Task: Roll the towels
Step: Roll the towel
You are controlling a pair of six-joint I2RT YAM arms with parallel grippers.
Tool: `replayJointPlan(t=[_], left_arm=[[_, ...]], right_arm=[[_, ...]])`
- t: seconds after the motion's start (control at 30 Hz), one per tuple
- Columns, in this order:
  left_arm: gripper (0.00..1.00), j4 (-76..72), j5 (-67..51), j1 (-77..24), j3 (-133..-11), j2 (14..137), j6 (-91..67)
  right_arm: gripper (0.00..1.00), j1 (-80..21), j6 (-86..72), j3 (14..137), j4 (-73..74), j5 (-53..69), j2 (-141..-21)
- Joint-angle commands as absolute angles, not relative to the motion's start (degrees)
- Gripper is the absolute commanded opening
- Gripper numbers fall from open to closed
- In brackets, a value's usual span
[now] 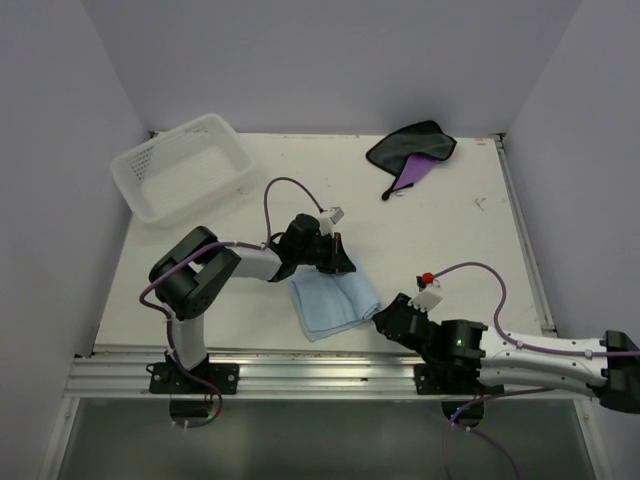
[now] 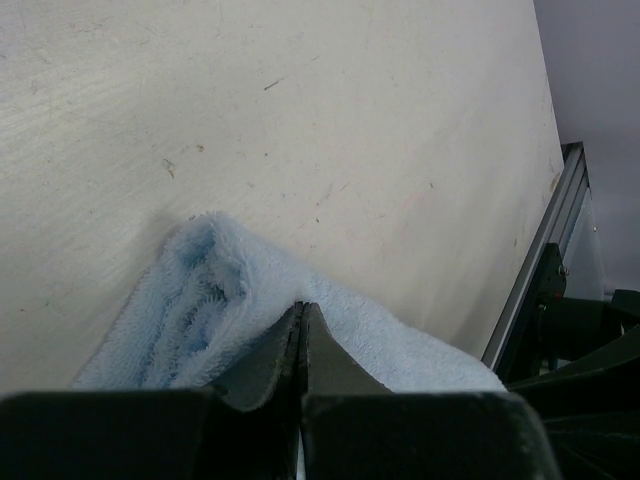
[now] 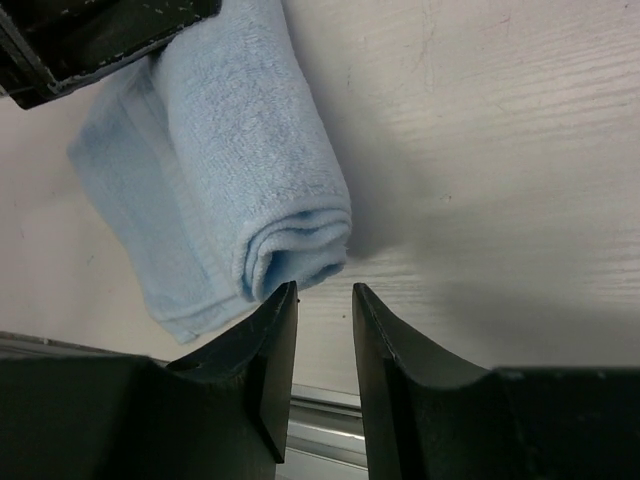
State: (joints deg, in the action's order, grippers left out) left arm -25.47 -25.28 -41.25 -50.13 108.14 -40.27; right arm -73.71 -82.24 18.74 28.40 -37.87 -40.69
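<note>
The light blue towel (image 1: 335, 302) lies partly rolled near the table's front edge, its rolled end (image 3: 290, 250) facing my right gripper. My left gripper (image 1: 340, 265) is shut, its tips (image 2: 301, 305) set against the towel's (image 2: 200, 300) far edge; whether cloth is pinched cannot be told. My right gripper (image 3: 325, 290) is open by a narrow gap with nothing between its fingers. Its left fingertip (image 3: 285, 300) is right at the roll's end. In the top view the right gripper (image 1: 385, 322) sits just right of the towel. The purple and dark towel (image 1: 412, 150) lies crumpled at the back right.
A white lattice basket (image 1: 215, 122) stands at the back left. A metal rail (image 1: 300, 360) runs along the table's front edge, close behind the right gripper's fingers (image 3: 320, 430). White walls close in the table on three sides.
</note>
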Motion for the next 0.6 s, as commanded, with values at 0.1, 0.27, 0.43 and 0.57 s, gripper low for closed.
replayJointPlan(t=[0.1,0.27,0.43,0.57], left_arm=[[0.0,-23.29,-24.35,-40.43,-49.57,106.17,-38.23],[0.0,-23.12,-24.52,-40.43,-49.92,105.91,-38.23],[0.0,-23.03,-24.7,-40.43,-49.92,105.82,-38.23],[0.0,-23.2,-24.87,-40.43,-49.66,105.91,-38.32]], right_arm=[[0.41,-71.11,-87.37,16.17,24.17,-38.41,-39.9],[0.47,-69.44,-86.93,15.65,22.94,-38.06,-39.99],[0.47,-68.29,-84.56,15.12,19.34,-38.32,-39.46],[0.45,-67.15,-83.67,14.94,16.97,-37.88,-40.51]])
